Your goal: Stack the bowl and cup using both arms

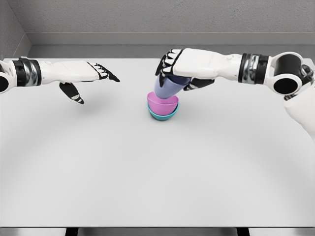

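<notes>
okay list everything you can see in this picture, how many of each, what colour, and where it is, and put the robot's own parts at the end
cup: one, lavender-blue, tilted, held over the pink bowl with its lower end in the bowl's mouth, just above the table's middle
pink bowl: one, pink-magenta, nested in the teal bowl
teal bowl: one, teal, bottom of the stack, resting on the table
table: one, white, fills most of the view
wall: one, grey, behind the table
left hand: one, white with black fingers, over the table's left side, fingers spread, holding nothing
right hand: one, white with black fingers, above the stack, wrapped around the cup
</notes>
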`<action>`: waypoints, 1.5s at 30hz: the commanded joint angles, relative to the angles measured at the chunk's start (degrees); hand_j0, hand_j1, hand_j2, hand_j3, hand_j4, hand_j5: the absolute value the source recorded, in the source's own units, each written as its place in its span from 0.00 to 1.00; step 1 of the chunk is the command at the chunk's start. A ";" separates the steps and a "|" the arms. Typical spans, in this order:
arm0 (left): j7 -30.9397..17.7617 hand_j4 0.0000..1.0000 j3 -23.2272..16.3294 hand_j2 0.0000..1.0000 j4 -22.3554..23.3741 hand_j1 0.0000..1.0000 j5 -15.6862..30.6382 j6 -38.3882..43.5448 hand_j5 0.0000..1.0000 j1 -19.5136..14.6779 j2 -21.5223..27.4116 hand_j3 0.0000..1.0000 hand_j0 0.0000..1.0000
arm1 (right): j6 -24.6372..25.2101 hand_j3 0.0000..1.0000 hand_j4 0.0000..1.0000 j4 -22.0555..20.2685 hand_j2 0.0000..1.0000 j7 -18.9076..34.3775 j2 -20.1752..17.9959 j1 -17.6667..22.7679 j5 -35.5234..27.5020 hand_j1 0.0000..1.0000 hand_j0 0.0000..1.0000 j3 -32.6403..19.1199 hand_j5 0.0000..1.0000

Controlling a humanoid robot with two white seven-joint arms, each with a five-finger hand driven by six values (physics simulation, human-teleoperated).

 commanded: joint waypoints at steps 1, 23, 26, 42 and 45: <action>0.03 1.00 0.07 1.00 0.00 1.00 0.32 0.15 1.00 0.00 0.03 1.00 1.00 | 0.25 0.45 0.45 0.03 0.45 -0.05 0.01 0.09 -0.36 0.45 0.45 0.25 0.45; 0.03 1.00 0.24 1.00 0.09 1.00 0.23 0.15 1.00 0.00 0.03 1.00 1.00 | 0.25 0.45 0.45 4.77 0.45 -0.05 2.12 -0.44 0.69 0.45 0.45 2.18 0.45; 0.03 1.00 0.24 1.00 0.18 1.00 0.23 0.15 1.00 0.00 0.03 1.00 1.00 | 0.25 0.45 0.45 4.77 0.45 -0.05 2.12 -0.44 0.78 0.45 0.45 2.36 0.45; 0.03 1.00 0.42 1.00 0.18 1.00 0.23 0.15 1.00 0.00 0.12 1.00 1.00 | 0.25 0.45 0.45 4.77 0.45 -0.05 2.56 -0.44 0.78 0.45 0.45 2.80 0.45; 0.03 1.00 0.42 1.00 0.18 1.00 0.23 0.15 1.00 0.00 0.12 1.00 1.00 | 0.25 0.45 0.45 5.04 0.45 -0.05 2.56 -0.44 0.78 0.45 0.45 2.80 0.45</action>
